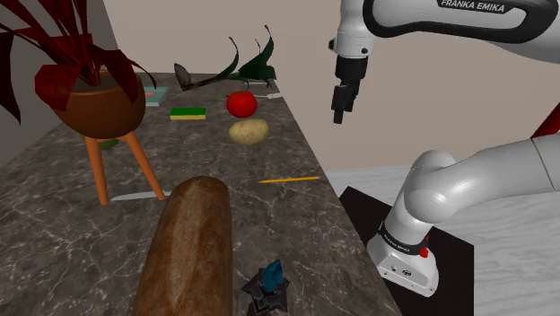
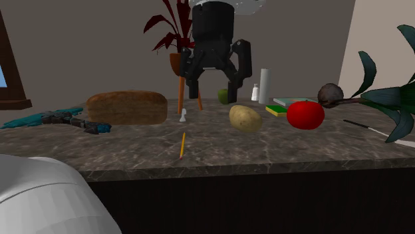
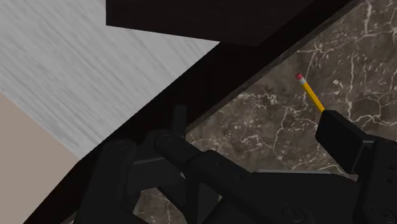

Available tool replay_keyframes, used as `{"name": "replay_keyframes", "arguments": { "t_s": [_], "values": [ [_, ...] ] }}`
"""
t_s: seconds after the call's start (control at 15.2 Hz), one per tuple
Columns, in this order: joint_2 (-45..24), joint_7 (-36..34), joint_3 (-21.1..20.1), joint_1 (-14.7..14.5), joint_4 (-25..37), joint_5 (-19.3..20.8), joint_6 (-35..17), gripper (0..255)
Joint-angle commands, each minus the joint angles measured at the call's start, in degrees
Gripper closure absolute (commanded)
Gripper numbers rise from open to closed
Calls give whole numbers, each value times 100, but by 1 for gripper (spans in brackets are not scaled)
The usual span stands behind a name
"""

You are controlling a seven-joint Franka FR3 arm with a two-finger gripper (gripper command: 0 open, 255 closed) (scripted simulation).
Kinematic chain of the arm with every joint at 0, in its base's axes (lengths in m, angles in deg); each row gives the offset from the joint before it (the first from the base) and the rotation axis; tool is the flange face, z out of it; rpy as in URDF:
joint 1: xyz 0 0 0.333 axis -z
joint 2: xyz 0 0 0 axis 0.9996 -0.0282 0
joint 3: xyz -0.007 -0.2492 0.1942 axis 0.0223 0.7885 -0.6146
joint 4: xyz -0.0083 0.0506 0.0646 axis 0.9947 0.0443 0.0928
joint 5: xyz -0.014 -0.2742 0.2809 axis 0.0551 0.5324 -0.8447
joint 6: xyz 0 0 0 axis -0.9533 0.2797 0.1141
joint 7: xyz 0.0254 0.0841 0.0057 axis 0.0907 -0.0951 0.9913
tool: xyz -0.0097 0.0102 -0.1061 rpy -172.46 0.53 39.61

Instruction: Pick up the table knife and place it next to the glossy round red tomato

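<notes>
A pale flat utensil, seemingly the table knife, lies on the dark marble table between the orange legs of a plant stand; in the second exterior view it is a small white shape. The glossy red tomato sits farther along the table, beside a potato. My black gripper hangs open and empty, high above the table's edge, well apart from the knife. Under it lies a yellow pencil.
A long bread loaf and a blue-black tool lie near the front. A potted red plant, a green-yellow sponge, a green plant and a slim black-and-white utensil stand around the tomato.
</notes>
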Motion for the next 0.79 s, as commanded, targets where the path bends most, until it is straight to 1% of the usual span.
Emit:
{"name": "replay_keyframes", "arguments": {
  "t_s": [0.0,0.33,0.73],
  "values": [
    [0,0,0,0,0,0,0,0],
    [-846,52,-276,-258,252,-190,-644,0],
    [-1905,117,-623,-520,742,-327,-1282,0]
  ]
}}
